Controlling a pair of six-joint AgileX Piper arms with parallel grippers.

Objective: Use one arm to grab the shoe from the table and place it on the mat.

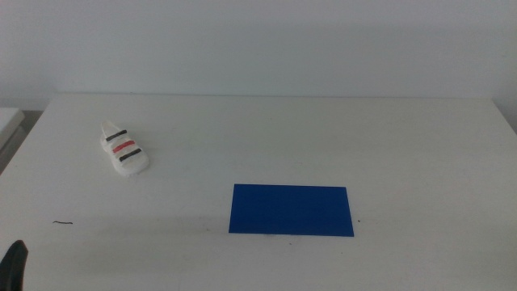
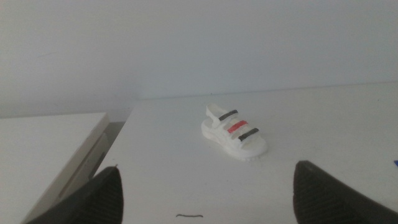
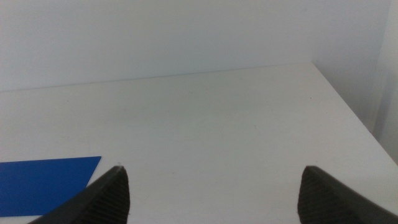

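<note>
Middle view: the sandal lies flat on the white desk at about ten o'clock from the blue mat, well apart from it; a small dark squiggle marks the desk near seven o'clock; the left gripper waits at the bottom-left corner, jaws spread wide and empty, facing the sandal; in the right wrist view, the right gripper likewise gapes wide, holding nothing, with the mat's corner beside one jaw.
</note>
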